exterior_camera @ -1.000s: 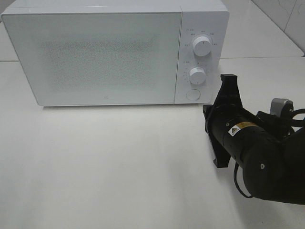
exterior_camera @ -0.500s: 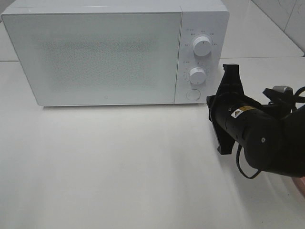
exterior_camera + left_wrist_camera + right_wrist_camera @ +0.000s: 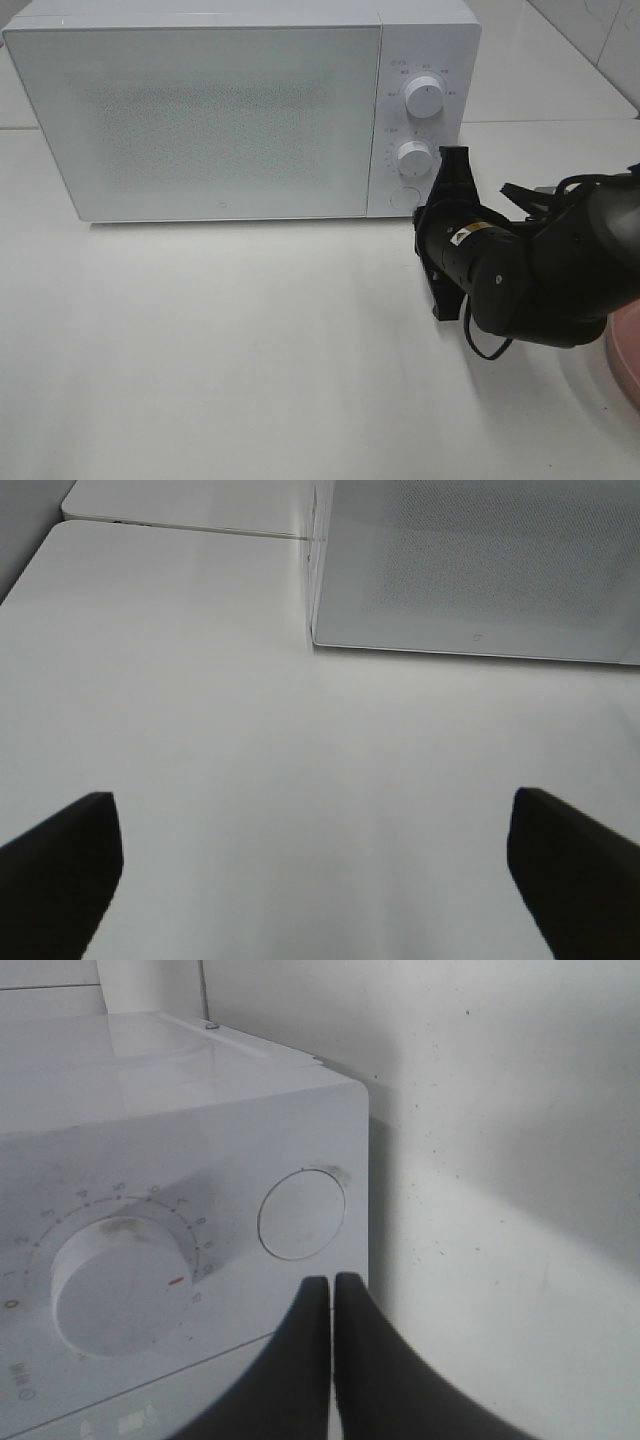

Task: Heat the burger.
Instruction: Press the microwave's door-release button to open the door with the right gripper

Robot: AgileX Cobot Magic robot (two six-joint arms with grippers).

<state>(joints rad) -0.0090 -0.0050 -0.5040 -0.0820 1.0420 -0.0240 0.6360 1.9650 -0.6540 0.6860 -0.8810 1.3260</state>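
Note:
The burger is out of view in every frame. The white microwave [image 3: 200, 110] stands at the back of the table with its door closed. My right arm [image 3: 500, 270] reaches toward its control panel. In the right wrist view my right gripper [image 3: 332, 1285] is shut on nothing, its tips just short of the round door button [image 3: 302, 1215] and beside the lower knob [image 3: 110, 1280]. My left gripper [image 3: 320, 860] is open over bare table in front of the microwave's left corner, with nothing between its fingers [image 3: 60, 850].
The edge of a round pink plate [image 3: 625, 350] shows at the right border, behind my right arm. Two white knobs [image 3: 425, 97] and the round button [image 3: 404, 197] sit on the panel. White table [image 3: 250, 350] lies before the microwave.
My right arm has swung left and closer to the microwave's control panel, uncovering the pink plate's edge at the right. The microwave door stays closed.

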